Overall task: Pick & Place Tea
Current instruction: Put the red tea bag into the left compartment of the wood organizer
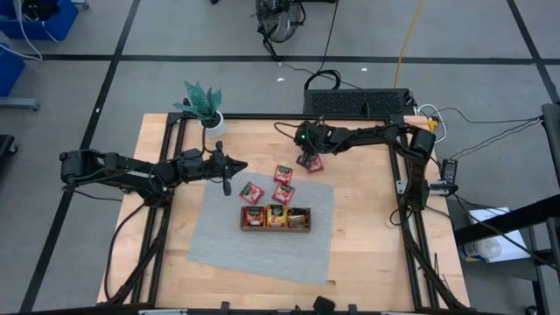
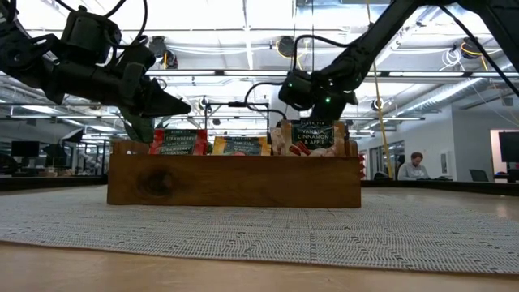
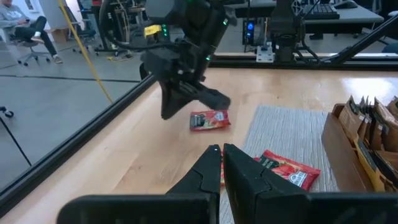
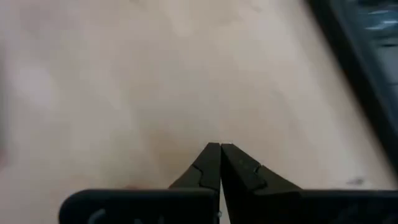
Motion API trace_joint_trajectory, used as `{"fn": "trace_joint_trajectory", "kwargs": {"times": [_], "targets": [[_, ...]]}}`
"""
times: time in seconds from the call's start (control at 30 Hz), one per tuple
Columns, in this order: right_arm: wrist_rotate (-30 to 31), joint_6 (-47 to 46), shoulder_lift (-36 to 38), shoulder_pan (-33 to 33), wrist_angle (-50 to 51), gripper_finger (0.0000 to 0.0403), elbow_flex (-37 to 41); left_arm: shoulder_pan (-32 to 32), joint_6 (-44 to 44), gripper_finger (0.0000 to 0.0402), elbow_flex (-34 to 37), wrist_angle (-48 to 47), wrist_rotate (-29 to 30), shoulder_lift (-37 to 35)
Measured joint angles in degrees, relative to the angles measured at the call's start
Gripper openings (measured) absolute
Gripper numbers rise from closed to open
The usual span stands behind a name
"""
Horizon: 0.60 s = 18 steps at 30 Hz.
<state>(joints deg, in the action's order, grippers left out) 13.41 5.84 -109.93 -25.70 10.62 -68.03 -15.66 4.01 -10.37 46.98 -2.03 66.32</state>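
Note:
Several red tea sachets lie flat. One is on the bare wood at the far side. Three more lie on the grey mat. Other sachets stand upright in the wooden tray. My right gripper is shut and slants down over bare wood just beyond the far sachet; in the left wrist view its fingertips stand to the left of it. My left gripper is shut, held level over the mat's far left corner, with nothing between its fingers.
A potted green plant stands at the table's far left corner. A black box with cables sits behind the far edge. Bare wood lies to the left and right of the mat. People sit in the room beyond.

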Motion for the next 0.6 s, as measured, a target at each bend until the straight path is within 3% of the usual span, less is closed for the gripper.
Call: {"fn": "trace_joint_trajectory", "kwargs": {"times": [0.33,0.5,0.6], "targets": [[1.72,0.56,1.51,0.31,5.01,0.0000,0.04,0.00,-0.06,0.0026,0.00,-1.22,-0.01,-0.02],[1.47,0.89,7.19,0.40,16.80,0.0001,0.04,0.00,-0.11,0.0026,-0.02,-2.07,-0.04,0.00],[0.13,-4.12,10.96,1.04,23.79,0.0001,0.04,0.00,-0.27,0.0026,-0.01,-2.32,-0.03,0.00]]}}
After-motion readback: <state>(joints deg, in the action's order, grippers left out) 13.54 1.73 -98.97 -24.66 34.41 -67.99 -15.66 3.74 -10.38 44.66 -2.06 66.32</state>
